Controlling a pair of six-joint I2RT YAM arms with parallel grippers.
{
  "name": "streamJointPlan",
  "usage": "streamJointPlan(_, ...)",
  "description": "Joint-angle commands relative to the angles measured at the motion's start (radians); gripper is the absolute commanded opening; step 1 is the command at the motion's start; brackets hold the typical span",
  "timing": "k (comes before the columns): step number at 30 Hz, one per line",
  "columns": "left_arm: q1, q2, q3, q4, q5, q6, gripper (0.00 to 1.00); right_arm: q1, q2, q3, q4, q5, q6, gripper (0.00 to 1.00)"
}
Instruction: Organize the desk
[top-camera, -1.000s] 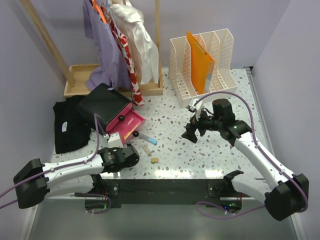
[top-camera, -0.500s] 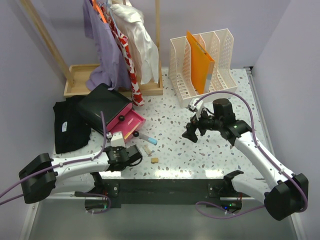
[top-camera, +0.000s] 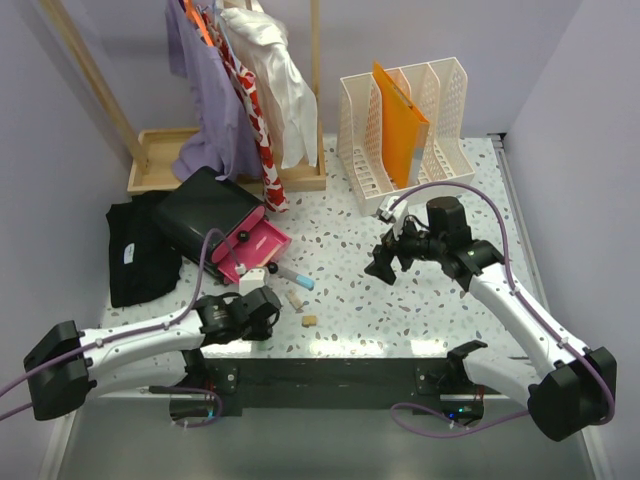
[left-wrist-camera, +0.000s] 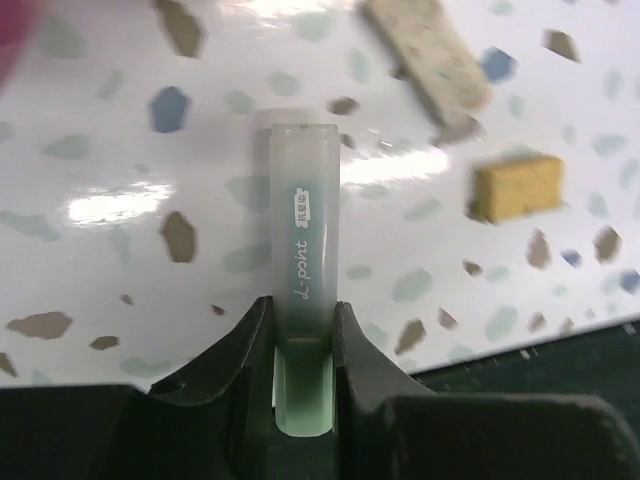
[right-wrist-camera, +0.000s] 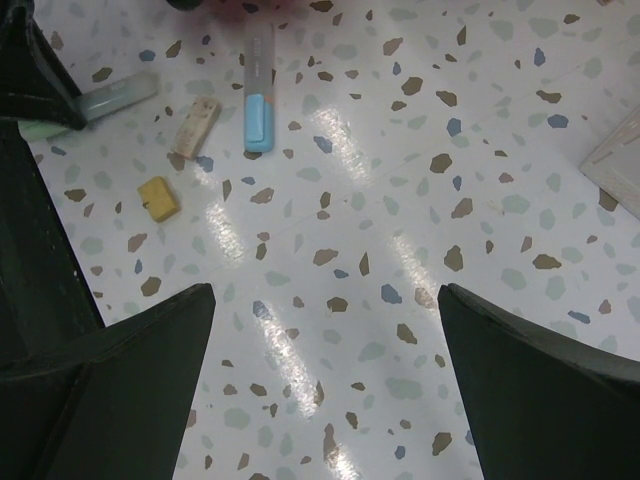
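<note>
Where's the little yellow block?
Top view: the yellow block lies on the desk near its front edge, right of the left fingers, by a beige eraser.

The only legible wording is "L-point", printed in pale script lengthwise on the barrel of the translucent pale-green marker (left-wrist-camera: 305, 270) at the near left of the desk (top-camera: 430, 300). Beside that word on the barrel sits a small white tag (left-wrist-camera: 299, 208) whose characters are too tiny to read. The white label (top-camera: 127, 256) on the black garment (top-camera: 140, 275) at the left is likewise illegible.
</note>
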Motion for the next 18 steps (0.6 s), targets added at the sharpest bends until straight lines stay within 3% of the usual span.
streamJointPlan(1, -0.010, -0.095, 0.076, 0.085, 0.209, 0.196, 0.00, -0.006, -0.008, 0.010, 0.032, -0.005, 0.013, 0.99)
streamJointPlan(7, -0.010, -0.083, 0.258, 0.053, 0.223, 0.421, 0.00, -0.007, -0.008, 0.010, 0.032, -0.006, 0.013, 0.99)
streamJointPlan(12, 0.000, 0.014, 0.453, -0.042, 0.096, 0.621, 0.00, -0.010, -0.019, 0.009, 0.034, -0.006, 0.012, 0.99)
streamJointPlan(18, 0.053, 0.066, 0.564, -0.044, -0.082, 0.897, 0.00, -0.012, -0.020, 0.010, 0.032, -0.013, 0.013, 0.99)
